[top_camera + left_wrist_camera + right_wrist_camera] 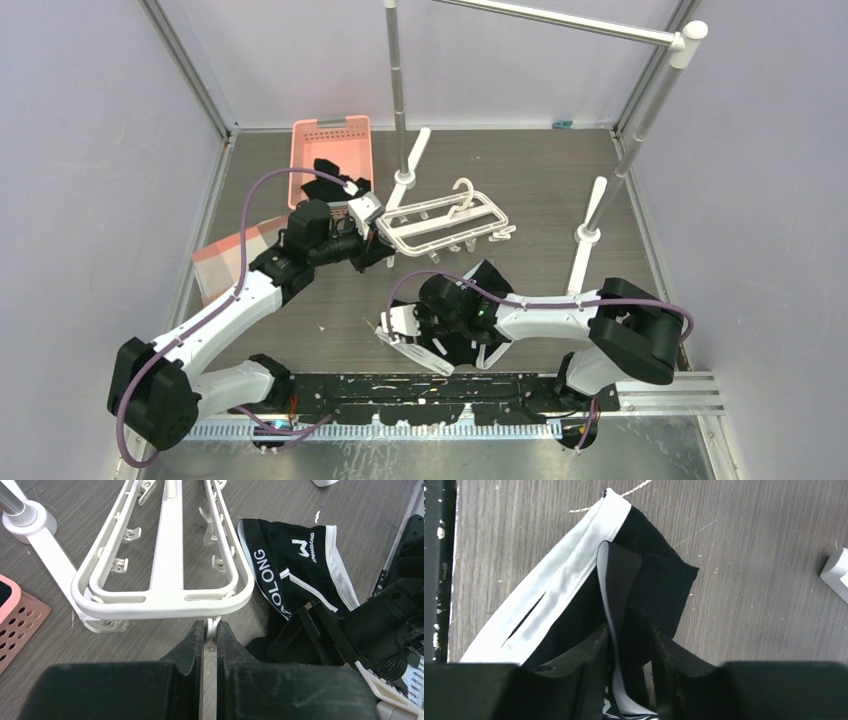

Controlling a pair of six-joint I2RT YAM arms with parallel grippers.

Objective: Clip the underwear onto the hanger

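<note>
Left gripper [210,630]: fingers pressed together on a small white piece at the end rail of the hanger [165,597]
Right gripper [630,632]: fingers stand apart on either side of an upright fold of the underwear [659,580]; we cannot tell whether they press it
Underwear, place: on the table [560,200], just near and a little right of the hanger; we cannot tell whether the two touch
Risk, fold: we judge the thin fold may slip out, or only one layer come up, if the fingers close on too little cloth
Risk, hanger: pinched at one end alone, it may swing or twist once cloth is pushed at a clip [122,565]
Risk, arms: both wrists work close together and could knock
Left wrist only: the waistband lettering [270,580], the logo [300,544]
Right wrist only: the fold between the fingers, which the arm hides from above
Top and left wrist: the pink basket [330,140] at far left and the rail stand [397,90]
</note>
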